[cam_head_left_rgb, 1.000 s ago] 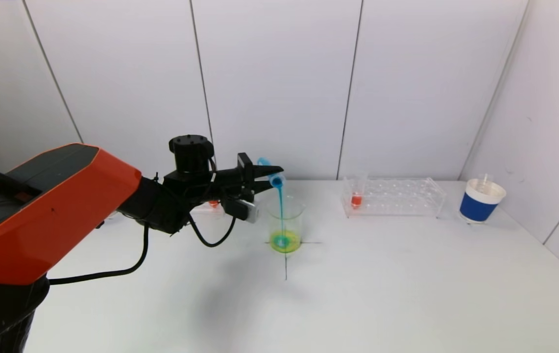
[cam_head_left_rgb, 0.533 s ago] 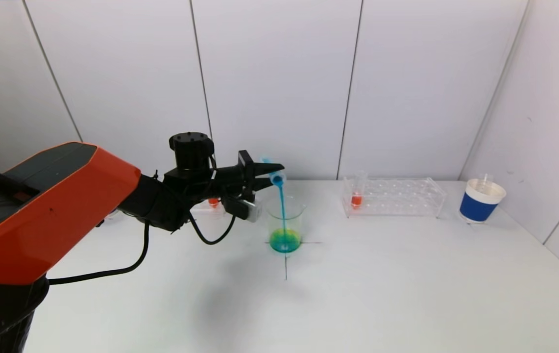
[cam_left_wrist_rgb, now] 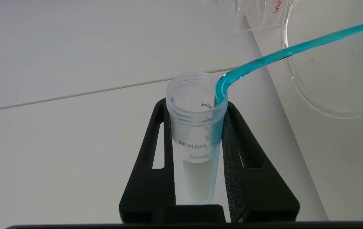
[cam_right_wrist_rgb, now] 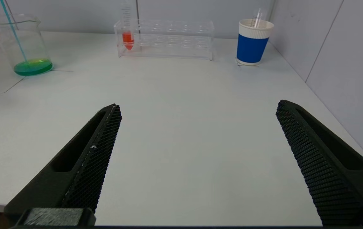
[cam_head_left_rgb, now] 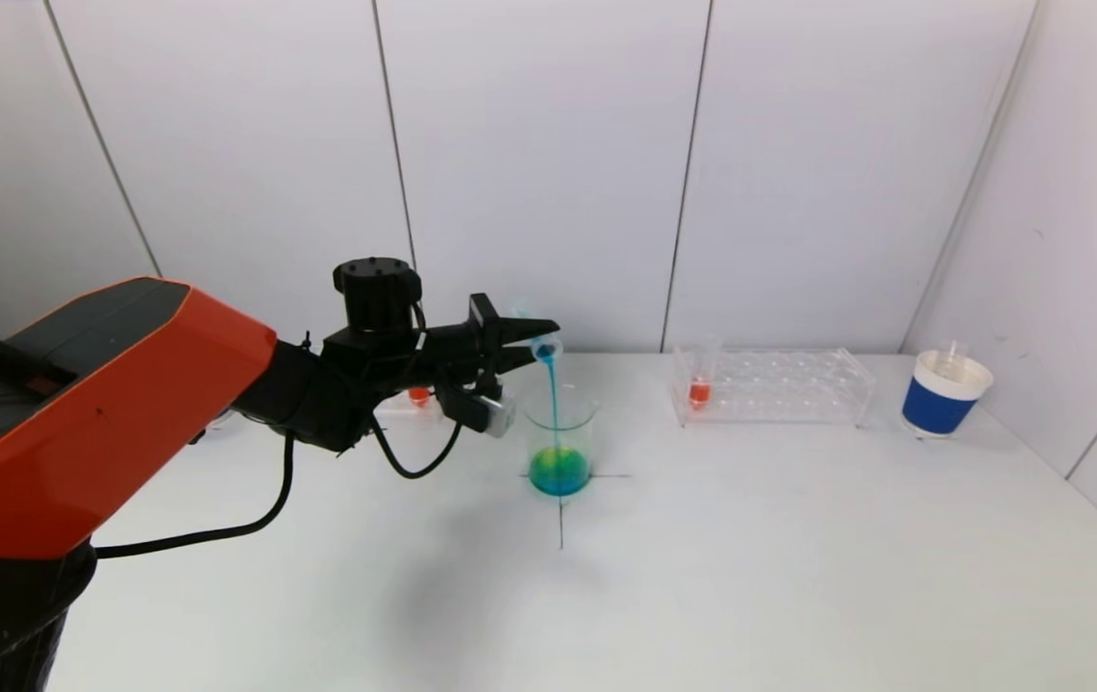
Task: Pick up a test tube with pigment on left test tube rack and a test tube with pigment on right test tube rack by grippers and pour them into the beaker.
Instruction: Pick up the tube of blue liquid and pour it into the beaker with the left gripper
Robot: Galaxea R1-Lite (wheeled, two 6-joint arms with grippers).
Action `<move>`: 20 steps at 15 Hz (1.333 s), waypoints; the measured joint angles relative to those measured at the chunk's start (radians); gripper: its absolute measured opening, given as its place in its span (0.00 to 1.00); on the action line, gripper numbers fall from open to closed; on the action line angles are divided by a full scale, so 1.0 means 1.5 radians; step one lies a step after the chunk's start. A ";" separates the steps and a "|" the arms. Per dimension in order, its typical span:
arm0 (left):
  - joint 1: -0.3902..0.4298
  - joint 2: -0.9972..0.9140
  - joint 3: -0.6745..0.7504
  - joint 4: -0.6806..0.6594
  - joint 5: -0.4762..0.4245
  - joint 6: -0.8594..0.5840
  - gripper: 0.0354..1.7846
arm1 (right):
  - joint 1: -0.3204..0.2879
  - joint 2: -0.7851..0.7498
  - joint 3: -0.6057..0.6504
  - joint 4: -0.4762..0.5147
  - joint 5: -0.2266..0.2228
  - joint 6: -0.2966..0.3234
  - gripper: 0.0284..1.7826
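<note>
Blue pigment runs in a thin stream [cam_head_left_rgb: 551, 404] from the tipped tube [cam_left_wrist_rgb: 197, 127] down into the beaker [cam_head_left_rgb: 560, 437]. A second ago the pool at the bottom was yellow-green with only a blue core; now it reads blue-green with a yellow-green patch still in it, and the tube's mouth has risen a little higher over the rim as the tilt deepens. In the left wrist view the tube is nearly drained, with just a film of blue along its lower wall feeding the lip. My judgement: the left half of the task is almost done, and the pour should finish once the stream thins to drops.

The left gripper [cam_head_left_rgb: 521, 344] holds the tube above and just left of the beaker, mouth angled down. Its fingers [cam_left_wrist_rgb: 156, 152] are pressed hard against both sides of the tube, pinching it below the threaded neck. The grip looks square, with no slip showing.

The right gripper [cam_right_wrist_rgb: 197, 159] hovers well above the table's [cam_right_wrist_rgb: 181, 111] near side, well apart from everything. Its fingers [cam_right_wrist_rgb: 98, 140] are spread wide and hold nothing.

The right rack [cam_head_left_rgb: 774, 386] stands at the back, to the beaker's right, with one red tube [cam_head_left_rgb: 700, 375] upright at its left end. Another red tube [cam_head_left_rgb: 420, 395] shows behind the left arm, though its rack is mostly hidden. A blue paper cup [cam_head_left_rgb: 944, 392] sits at the far right.
</note>
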 joint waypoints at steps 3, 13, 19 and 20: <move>-0.001 -0.001 0.000 0.000 0.000 0.006 0.24 | 0.000 0.000 0.000 0.000 0.000 0.000 0.99; -0.001 -0.011 -0.001 0.026 0.007 0.074 0.24 | 0.000 0.000 0.000 0.000 0.000 0.000 0.99; -0.002 -0.013 -0.028 0.037 0.009 0.102 0.24 | 0.000 0.000 0.000 0.000 0.000 0.000 0.99; -0.002 -0.013 -0.030 0.037 0.009 0.107 0.24 | 0.000 0.000 0.000 0.000 0.000 0.000 0.99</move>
